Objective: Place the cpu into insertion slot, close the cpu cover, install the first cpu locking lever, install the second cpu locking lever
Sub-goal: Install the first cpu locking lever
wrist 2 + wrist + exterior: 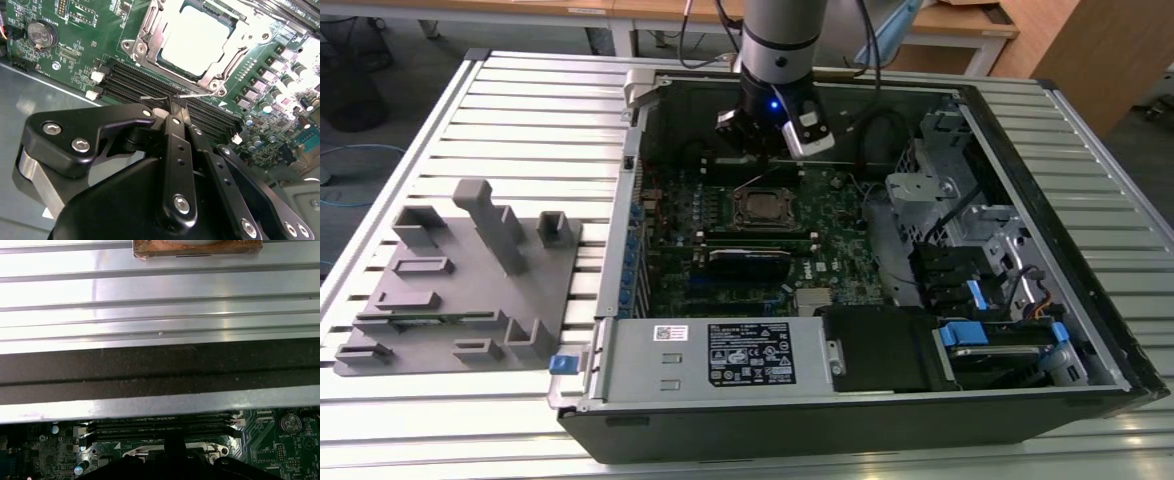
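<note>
The cpu [197, 40] lies flat in its socket on the green motherboard, its pale metal top showing through the window of the cpu cover [150, 31], which lies down over it. In the exterior view the cpu [761, 205] sits mid-board inside the open computer case. My gripper [175, 106] hangs just beside the socket's edge with its two black fingers pressed together, shut. Its tips meet a thin wire locking lever [197, 94] that slants up from the corner of the socket. In the exterior view the gripper [769, 150] is just behind the socket.
Black memory slots [145, 82] run between my gripper and the socket. A coin battery [41, 34] sits on the board. The case holds a power supply [720, 355] and a drive cage [987, 270]. A grey fixture block [454, 280] stands at the exterior view's left.
</note>
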You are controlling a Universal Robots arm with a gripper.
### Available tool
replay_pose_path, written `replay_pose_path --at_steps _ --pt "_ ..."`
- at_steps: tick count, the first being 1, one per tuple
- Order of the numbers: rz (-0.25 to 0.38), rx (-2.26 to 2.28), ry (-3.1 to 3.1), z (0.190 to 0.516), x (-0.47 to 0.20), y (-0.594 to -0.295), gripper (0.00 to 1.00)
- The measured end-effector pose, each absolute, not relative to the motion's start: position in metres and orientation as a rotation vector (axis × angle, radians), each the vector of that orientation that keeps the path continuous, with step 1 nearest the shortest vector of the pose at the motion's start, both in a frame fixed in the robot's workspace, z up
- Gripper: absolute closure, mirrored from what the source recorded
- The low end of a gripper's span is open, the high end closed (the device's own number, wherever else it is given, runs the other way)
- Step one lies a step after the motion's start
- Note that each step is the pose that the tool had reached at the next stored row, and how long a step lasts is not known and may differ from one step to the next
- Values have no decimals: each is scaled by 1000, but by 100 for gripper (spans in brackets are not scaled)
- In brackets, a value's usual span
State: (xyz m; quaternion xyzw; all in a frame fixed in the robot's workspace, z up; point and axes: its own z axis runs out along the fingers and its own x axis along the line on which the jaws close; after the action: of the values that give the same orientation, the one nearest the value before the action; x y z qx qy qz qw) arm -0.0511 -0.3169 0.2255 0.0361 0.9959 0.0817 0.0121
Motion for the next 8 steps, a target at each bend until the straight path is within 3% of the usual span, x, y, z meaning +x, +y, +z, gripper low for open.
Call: replay_pose_path --at_steps 8 --pt "251 113 3105 223 -50 -316 89"
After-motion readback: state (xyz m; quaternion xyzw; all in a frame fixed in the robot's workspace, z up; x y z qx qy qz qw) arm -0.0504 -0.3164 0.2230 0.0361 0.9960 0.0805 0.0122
